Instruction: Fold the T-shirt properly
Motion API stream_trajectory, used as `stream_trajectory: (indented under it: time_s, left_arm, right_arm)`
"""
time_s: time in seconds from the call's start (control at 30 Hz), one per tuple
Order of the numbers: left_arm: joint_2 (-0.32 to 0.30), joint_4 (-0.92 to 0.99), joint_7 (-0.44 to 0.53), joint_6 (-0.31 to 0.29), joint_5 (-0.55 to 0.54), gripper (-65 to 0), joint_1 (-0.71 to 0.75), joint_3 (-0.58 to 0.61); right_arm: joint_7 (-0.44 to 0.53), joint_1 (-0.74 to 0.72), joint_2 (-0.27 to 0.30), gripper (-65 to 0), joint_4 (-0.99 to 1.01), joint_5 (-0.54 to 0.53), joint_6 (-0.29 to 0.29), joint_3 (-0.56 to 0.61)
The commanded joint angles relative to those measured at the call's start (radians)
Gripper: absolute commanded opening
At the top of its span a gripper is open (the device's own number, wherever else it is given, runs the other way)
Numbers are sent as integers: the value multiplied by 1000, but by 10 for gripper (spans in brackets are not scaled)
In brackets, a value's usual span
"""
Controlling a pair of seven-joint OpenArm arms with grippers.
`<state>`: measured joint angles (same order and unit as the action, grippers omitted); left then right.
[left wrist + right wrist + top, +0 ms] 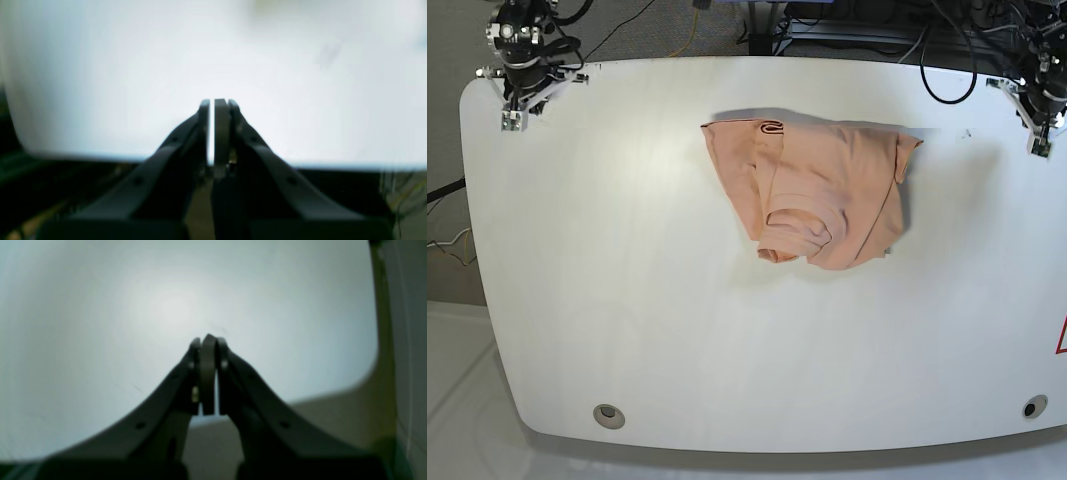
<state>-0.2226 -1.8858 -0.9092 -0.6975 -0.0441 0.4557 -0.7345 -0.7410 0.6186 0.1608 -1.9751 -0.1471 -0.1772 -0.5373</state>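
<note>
One salmon-pink T-shirt (817, 190) is seen, crumpled in a loose heap on the white table (627, 300), toward twelve o'clock from the table's centre. Two grippers are counted: the left gripper (216, 101) is moving at the two o'clock corner, the right gripper (207, 338) at the ten o'clock corner, both well apart from the shirt. Each pair of fingers is pressed together with nothing held. Two round holes (608, 414) are set near the table's front edge. Cables (947, 60) are strung behind the far edge.
</note>
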Motion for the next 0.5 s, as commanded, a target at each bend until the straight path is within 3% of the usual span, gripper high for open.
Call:
stream_trajectory:
  time_s: [0.0,0.47]
  left_arm:
    - [-10,-19,12,-1,-6,-641,48,-21]
    - [147,-18,14,-1,-6,-641,254,-41]
  right_arm:
    - [19,45,7,-650,-16,-1,5,-50]
    - [19,215,-111,-650,15,8,5,-249]
